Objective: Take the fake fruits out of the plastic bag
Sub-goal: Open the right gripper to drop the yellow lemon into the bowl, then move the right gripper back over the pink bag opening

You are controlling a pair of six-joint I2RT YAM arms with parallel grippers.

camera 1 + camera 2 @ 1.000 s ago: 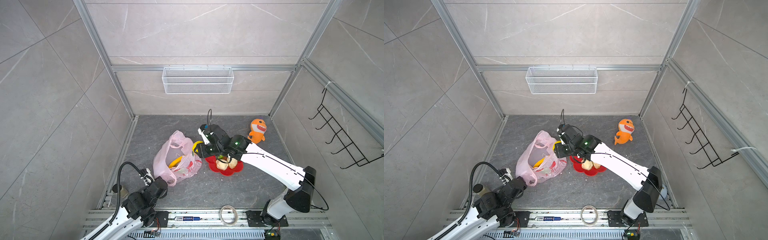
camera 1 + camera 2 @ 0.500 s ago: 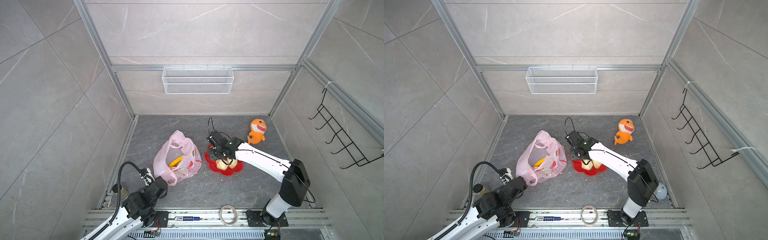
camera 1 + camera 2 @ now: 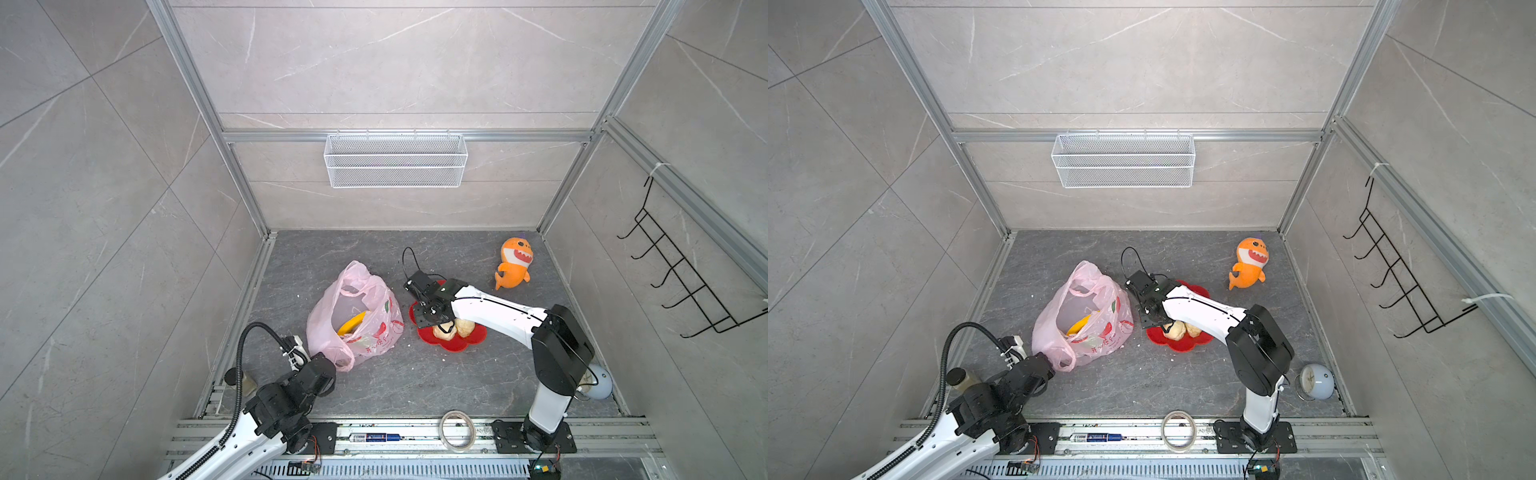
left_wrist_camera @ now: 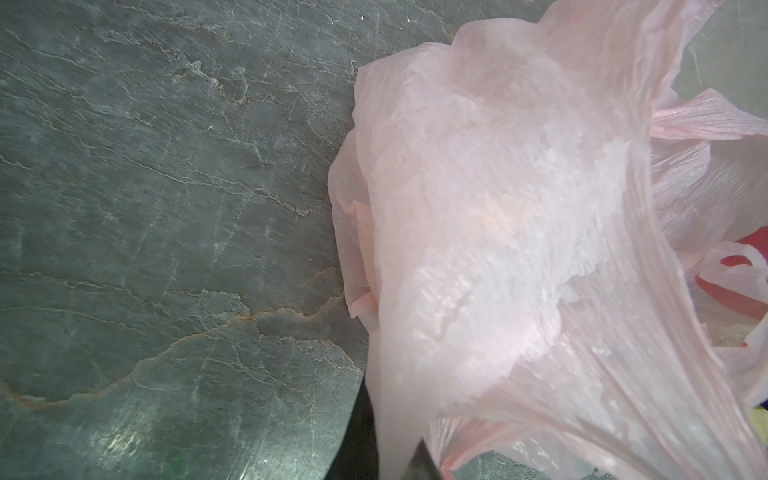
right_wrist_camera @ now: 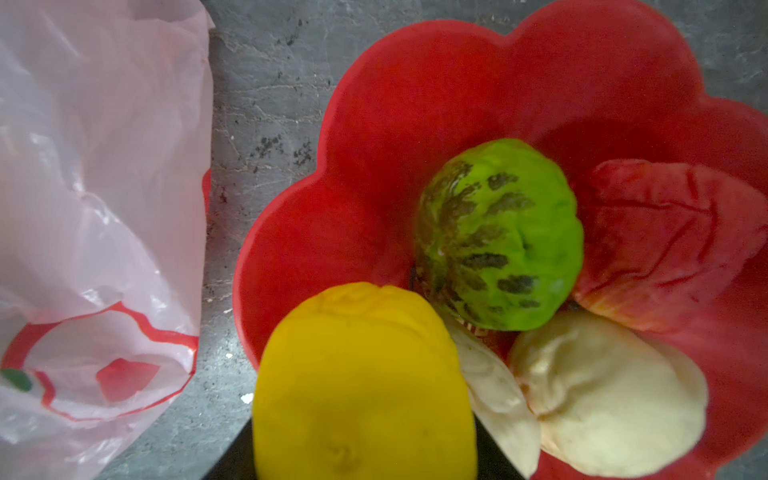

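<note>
The pink plastic bag (image 3: pixel 357 316) (image 3: pixel 1084 320) lies left of centre, mouth open, with a yellow banana (image 3: pixel 353 330) (image 3: pixel 1079 326) inside. My left gripper (image 3: pixel 328 365) (image 4: pixel 399 461) is shut on the bag's near handle (image 4: pixel 478 249). My right gripper (image 3: pixel 434 318) (image 5: pixel 363 457) is shut on a yellow lemon (image 5: pixel 361 382), just above the left side of the red flower-shaped dish (image 5: pixel 415 104) (image 3: pixel 453 345). In the dish lie a green bumpy fruit (image 5: pixel 498 237), a red one (image 5: pixel 665 241) and two cream-peach ones (image 5: pixel 602 395) (image 3: pixel 451 328). The arm hides the lemon in both top views.
An orange plush shark (image 3: pixel 513 264) lies at the back right. A white round clock (image 3: pixel 598 384) sits near the right arm's base. A tape roll (image 3: pixel 457 430) rests on the front rail. A wire basket (image 3: pixel 395 160) hangs on the back wall, a hook rack (image 3: pixel 681 286) on the right wall.
My right gripper has come down and moved a little right, from beside the bag's right edge to just above the red dish. The left arm has not moved.
</note>
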